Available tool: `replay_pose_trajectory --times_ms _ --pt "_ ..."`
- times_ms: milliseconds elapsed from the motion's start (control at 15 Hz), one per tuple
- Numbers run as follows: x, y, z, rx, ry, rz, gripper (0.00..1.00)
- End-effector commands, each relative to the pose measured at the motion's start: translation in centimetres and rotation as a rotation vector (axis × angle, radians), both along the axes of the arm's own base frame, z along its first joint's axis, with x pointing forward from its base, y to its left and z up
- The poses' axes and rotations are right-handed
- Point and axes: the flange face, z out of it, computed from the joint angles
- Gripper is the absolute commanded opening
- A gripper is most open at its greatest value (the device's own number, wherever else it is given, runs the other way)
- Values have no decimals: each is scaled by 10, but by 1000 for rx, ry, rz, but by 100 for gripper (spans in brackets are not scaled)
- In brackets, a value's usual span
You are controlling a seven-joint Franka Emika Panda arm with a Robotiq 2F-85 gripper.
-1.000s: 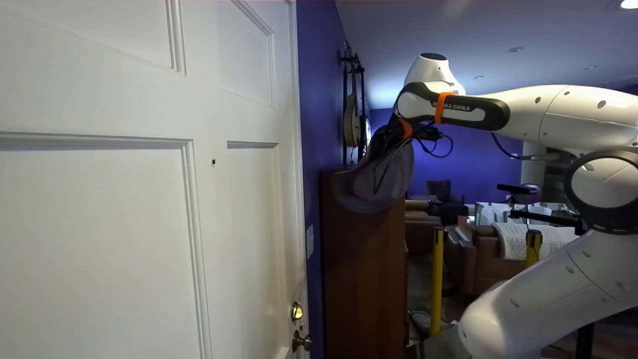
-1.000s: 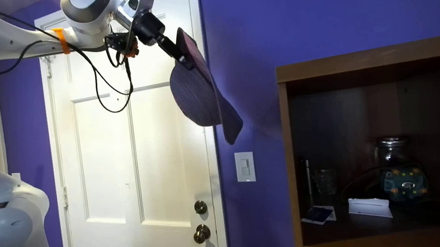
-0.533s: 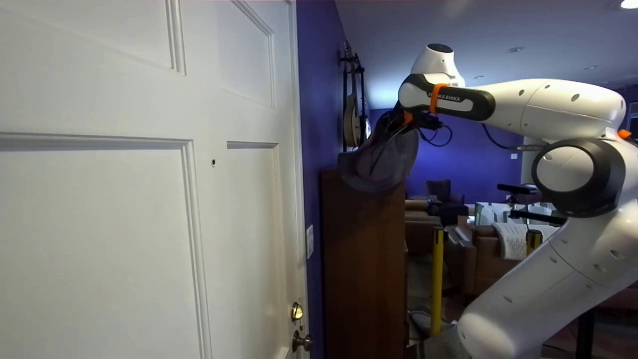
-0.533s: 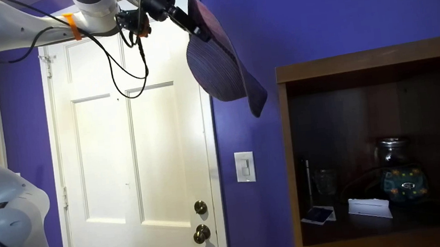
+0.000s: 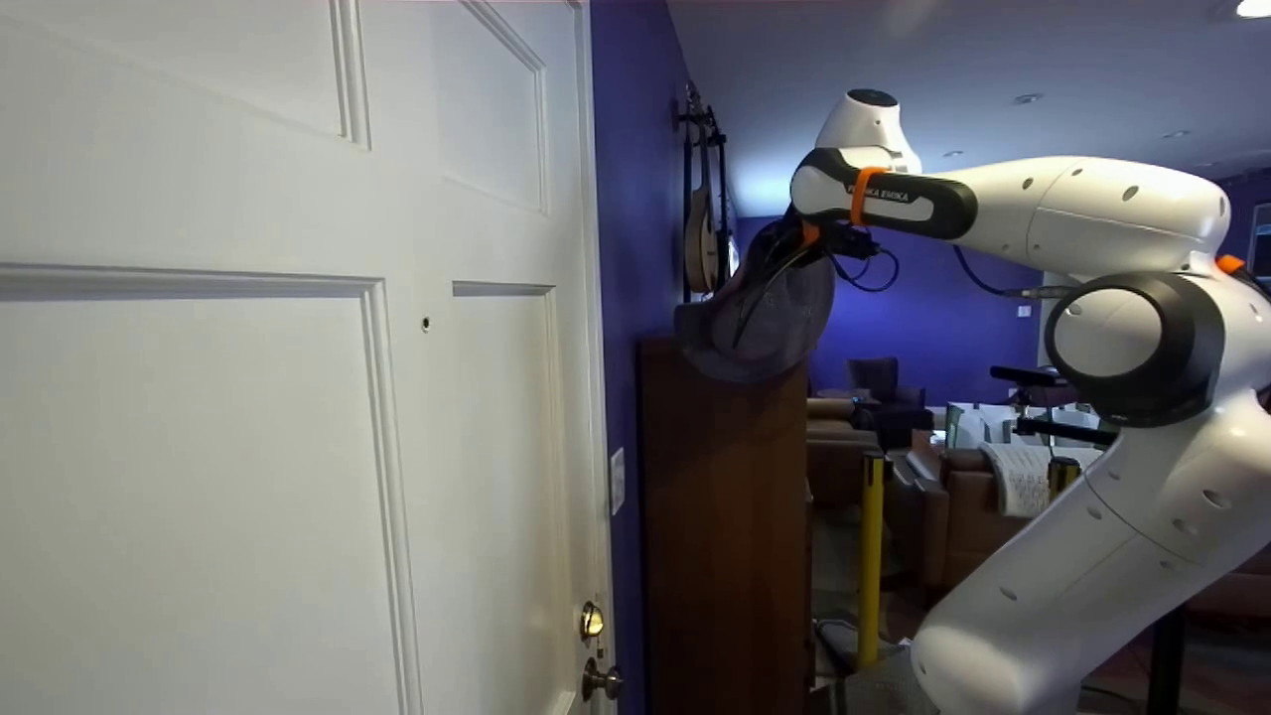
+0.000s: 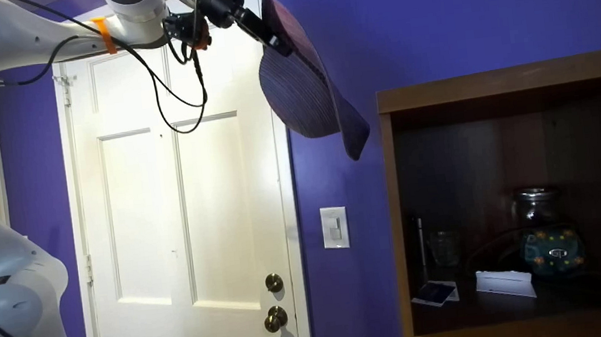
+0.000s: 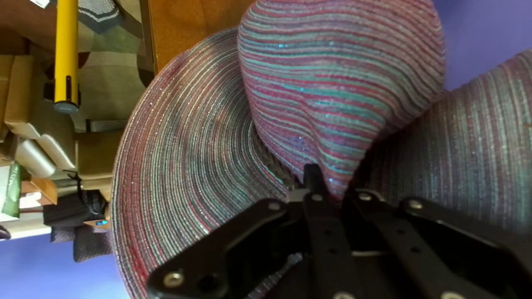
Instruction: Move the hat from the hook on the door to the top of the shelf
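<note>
The gripper [image 7: 333, 192] is clamped on a narrow fold of the hat [image 6: 301, 93], and only the wrist view makes that plain: there the cloth draws down to a puckered neck between the fingers, with the rounded crown [image 7: 341, 66] swelling out beyond it and the brim [image 7: 191, 162] spreading to both sides. Up close the stripes are pink, teal and grey with a little glitter – in both exterior views the hat reads as a duller grey-purple.

The hat hangs in the air before the purple wall [image 6: 456, 7]. In an exterior view it sits between the door [image 6: 141, 218] and the shelf [image 6: 498, 81], its lower tip near the shelf's front corner but apart from it. That view also shows what stands inside the shelf: a lidded jar [image 6: 538, 210], a patterned bag [image 6: 554, 253] and a white card [image 6: 505, 284]. In an exterior view with a stringed instrument [image 5: 701, 233] on the wall, the hat overlaps the shelf's upper edge; its depth there I cannot tell.

The hat is tilted well off level. Beside the door, its long axis runs steeply from a raised edge at upper left to a pointed flap at lower right – the striped, rounded side bulges to the lower left.
</note>
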Motion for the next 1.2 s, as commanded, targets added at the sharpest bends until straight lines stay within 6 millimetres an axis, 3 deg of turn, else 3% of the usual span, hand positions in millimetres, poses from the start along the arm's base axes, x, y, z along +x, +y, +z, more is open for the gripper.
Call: replay_pose_trajectory --times_ms 0,533,867,1133 --pt "3 -33 20 32 -47 -65 2" --pt "12 -99 30 206 -275 -71 2" --pt "-3 -141 23 332 -417 -133 2" --pt "-14 -176 11 399 -476 -300 2"
